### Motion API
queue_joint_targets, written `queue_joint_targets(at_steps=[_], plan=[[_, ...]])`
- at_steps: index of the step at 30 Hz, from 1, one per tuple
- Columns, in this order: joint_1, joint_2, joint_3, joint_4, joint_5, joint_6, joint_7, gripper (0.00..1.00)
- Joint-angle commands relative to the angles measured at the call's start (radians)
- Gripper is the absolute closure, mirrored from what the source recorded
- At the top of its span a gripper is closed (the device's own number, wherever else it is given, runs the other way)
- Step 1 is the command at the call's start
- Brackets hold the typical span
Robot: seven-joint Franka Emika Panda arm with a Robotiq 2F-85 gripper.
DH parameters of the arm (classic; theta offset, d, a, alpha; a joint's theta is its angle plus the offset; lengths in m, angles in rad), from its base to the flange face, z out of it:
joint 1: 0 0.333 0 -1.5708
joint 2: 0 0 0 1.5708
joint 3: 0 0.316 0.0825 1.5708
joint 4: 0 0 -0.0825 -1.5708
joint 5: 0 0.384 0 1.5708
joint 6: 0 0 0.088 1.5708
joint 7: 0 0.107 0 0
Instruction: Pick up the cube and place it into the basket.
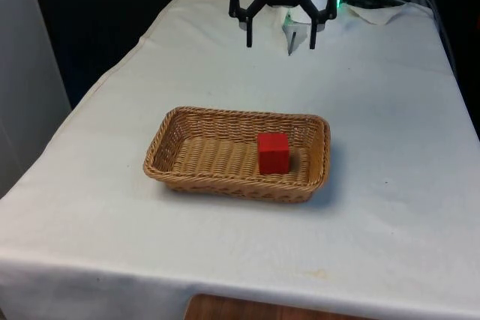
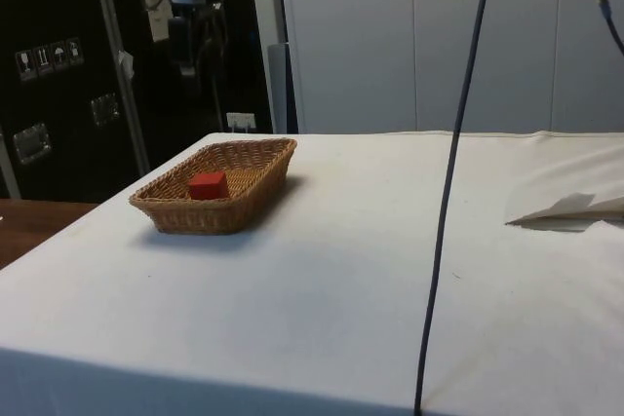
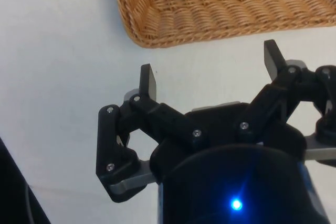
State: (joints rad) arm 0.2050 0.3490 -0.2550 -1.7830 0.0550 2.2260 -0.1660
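A strip of brown wooden surface is seen nearest the front camera, below the edge of the white tablecloth. Beyond it, the oblong wicker basket is set flat on the cloth, near the middle of the table. The red cube is found inside the basket, resting on its woven floor toward the front view's right end, about midway between the basket's near and far walls. High above the basket and raised clear of it, the black gripper is held with its fingers spread wide and nothing between them. Crumpled white paper lies beyond the basket, at the far right corner.
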Motion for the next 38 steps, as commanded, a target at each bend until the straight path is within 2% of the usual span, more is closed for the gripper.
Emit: queue_joint_targets(at_steps=[1,8,9,11,15,17,18,19,25,26,27,29,34,38], plan=[[0.004,-0.016,-0.002,-0.018,-0.006,0.018,0.001,0.00],[0.006,-0.074,-0.001,-0.089,-0.013,0.048,-0.001,0.00],[0.003,-0.062,0.001,-0.073,-0.006,0.029,-0.003,0.00],[0.007,-0.093,0.000,-0.116,-0.014,0.063,0.000,0.00],[0.010,-0.116,0.003,-0.150,-0.015,0.082,0.003,0.00],[0.010,-0.126,0.005,-0.166,-0.015,0.093,0.005,0.00],[0.006,-0.117,0.007,-0.153,-0.006,0.076,-0.004,0.00],[0.011,-0.135,0.008,-0.184,-0.014,0.103,0.005,0.00],[0.014,-0.162,0.020,-0.246,-0.014,0.155,0.016,0.00],[0.013,-0.165,0.021,-0.254,-0.015,0.161,0.018,0.00],[0.010,-0.157,0.022,-0.236,-0.006,0.138,0.006,0.00],[0.013,-0.169,0.024,-0.270,-0.014,0.178,0.021,0.00],[0.013,-0.181,0.031,-0.312,-0.013,0.224,0.030,0.00],[0.010,-0.177,0.034,-0.315,-0.006,0.223,0.022,0.00]])
